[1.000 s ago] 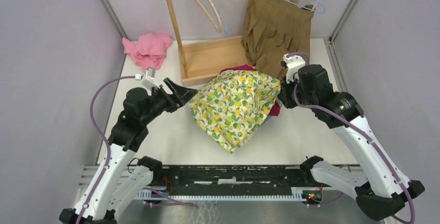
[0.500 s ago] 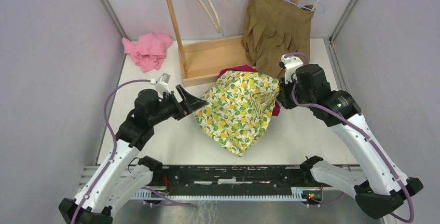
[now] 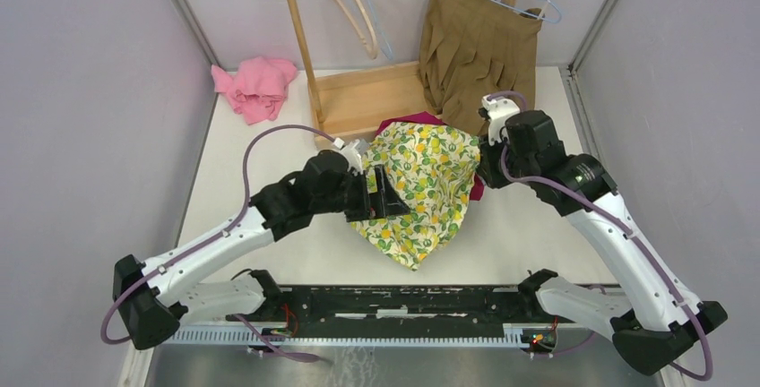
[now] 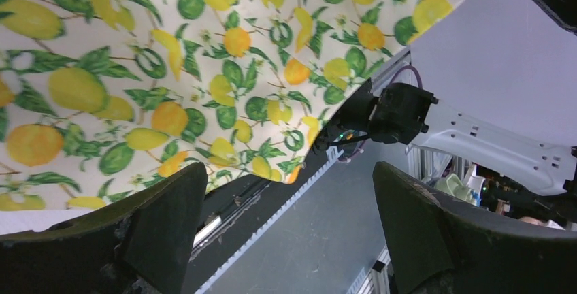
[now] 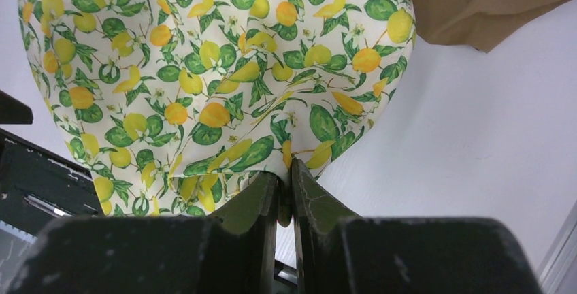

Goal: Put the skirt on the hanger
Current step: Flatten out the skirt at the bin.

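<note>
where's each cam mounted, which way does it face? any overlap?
Top external: above and behind the arms, looking down at the table; left arm and right arm show.
Left wrist: on the left arm, looking over the lifted lemon-print skirt toward the black base rail; left gripper open, right arm visible.
Right wrist: on the right arm, looking across the skirt; right gripper shut on its edge.
Shared: all see that skirt; top and right wrist, the brown skirt.
</note>
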Robot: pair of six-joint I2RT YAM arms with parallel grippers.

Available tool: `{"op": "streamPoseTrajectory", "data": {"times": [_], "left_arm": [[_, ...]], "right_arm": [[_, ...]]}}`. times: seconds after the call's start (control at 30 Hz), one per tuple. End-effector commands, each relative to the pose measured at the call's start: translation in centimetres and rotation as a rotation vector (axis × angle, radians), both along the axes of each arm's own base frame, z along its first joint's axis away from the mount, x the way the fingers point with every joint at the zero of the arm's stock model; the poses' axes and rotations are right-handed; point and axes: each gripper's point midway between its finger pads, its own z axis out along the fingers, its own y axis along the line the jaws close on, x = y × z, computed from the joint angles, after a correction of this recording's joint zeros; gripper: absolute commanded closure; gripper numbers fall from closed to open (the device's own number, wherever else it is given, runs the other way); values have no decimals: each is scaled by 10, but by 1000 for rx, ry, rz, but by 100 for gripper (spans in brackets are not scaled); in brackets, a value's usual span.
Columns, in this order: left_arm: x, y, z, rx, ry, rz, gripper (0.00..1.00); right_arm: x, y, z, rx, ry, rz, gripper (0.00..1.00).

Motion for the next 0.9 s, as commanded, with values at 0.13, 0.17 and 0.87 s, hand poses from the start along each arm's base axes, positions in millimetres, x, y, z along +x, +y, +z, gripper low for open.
{"op": "streamPoseTrajectory", "data": {"times": [0.13,0.17,0.87], "left_arm": [[-22,-32,9,-6,71,-21,1],[-25,-34,9,-12,87,-18,1],[-37,-41,-12,18,310,183,1]], "right_arm": [[1,-4,-2,17,-30,-34,83],[0,-5,-2,18,-31,-35,82],[-6,-1,-4,51,-28,-17,82]]}}
